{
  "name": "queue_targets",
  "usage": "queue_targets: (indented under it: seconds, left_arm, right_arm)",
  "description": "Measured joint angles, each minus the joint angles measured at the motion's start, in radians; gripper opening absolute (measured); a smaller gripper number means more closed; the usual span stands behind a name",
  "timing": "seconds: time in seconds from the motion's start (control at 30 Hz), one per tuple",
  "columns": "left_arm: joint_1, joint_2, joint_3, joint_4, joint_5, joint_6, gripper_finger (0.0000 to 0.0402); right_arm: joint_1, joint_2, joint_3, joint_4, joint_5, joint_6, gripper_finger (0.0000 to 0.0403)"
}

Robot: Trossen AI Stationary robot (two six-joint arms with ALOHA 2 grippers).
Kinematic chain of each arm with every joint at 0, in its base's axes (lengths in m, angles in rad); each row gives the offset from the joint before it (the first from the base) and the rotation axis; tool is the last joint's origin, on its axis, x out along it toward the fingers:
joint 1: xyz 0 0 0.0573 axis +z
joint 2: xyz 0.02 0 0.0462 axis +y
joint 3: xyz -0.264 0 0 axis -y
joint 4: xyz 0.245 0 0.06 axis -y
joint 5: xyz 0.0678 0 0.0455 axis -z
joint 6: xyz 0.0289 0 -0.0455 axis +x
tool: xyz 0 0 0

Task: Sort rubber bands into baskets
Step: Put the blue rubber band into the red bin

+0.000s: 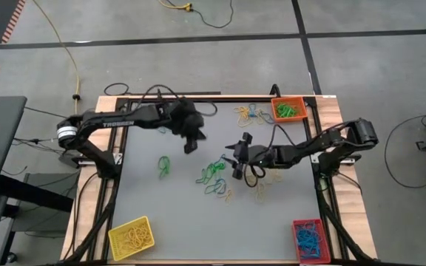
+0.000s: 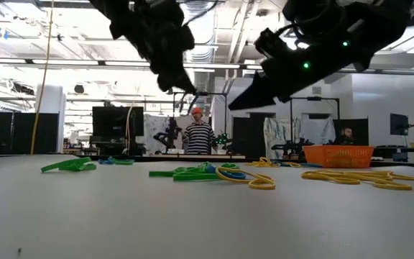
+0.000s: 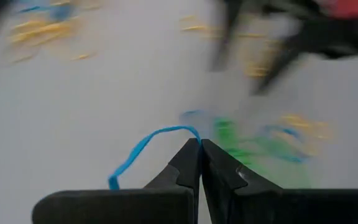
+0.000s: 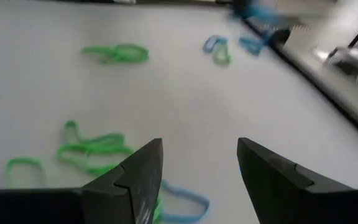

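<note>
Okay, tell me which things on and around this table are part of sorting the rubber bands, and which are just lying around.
Part of the job:
- loose rubber bands
- blue band pinched in the shut left gripper
- open right gripper above the pile
- yellow basket
- orange basket
- red basket

Just lying about:
- yellow cable on the floor
- person in the room behind

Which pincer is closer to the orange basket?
The right pincer. It hangs open over the bands mid-table, below-left of the orange basket in the high view. The left pincer is farther left, shut on a blue band.
</note>
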Motion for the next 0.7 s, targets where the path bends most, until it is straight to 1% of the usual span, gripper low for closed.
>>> queue_targets:
  seconds: [0.1,0.13,0.23,0.4,0.47,0.57,0.7]
  left_arm:
    - [-0.06,0.0,0.0,0.037,0.068,0.007,0.0]
    - [-0.078,0.0,0.001,0.049,0.084,0.008,0.0]
    - [-0.122,0.0,0.001,0.06,0.096,0.0,0.0]
    - [-0.176,0.0,0.001,0.108,0.149,-0.002,0.0]
    - [-0.196,0.0,0.001,0.137,0.161,-0.004,0.0]
    - [-0.218,0.0,0.001,0.168,0.167,-0.003,0.0]
    - [-0.233,0.001,0.001,0.199,0.17,-0.004,0.0]
  right_arm:
    - [-0.005,0.0,0.0,0.068,-0.08,-0.068,0.0234]
    - [-0.004,0.0,0.0,0.085,-0.085,-0.078,0.0234]
    - [-0.004,0.001,0.0,0.114,-0.071,-0.08,0.0234]
    - [-0.003,0.002,0.0,0.129,-0.07,-0.085,0.0234]
    - [-0.003,0.002,0.0,0.136,-0.107,-0.089,0.0234]
    - [0.002,0.002,0.0,0.165,-0.205,-0.104,0.0234]
    - [0.022,0.002,0.0,0.208,-0.203,-0.118,0.0234]
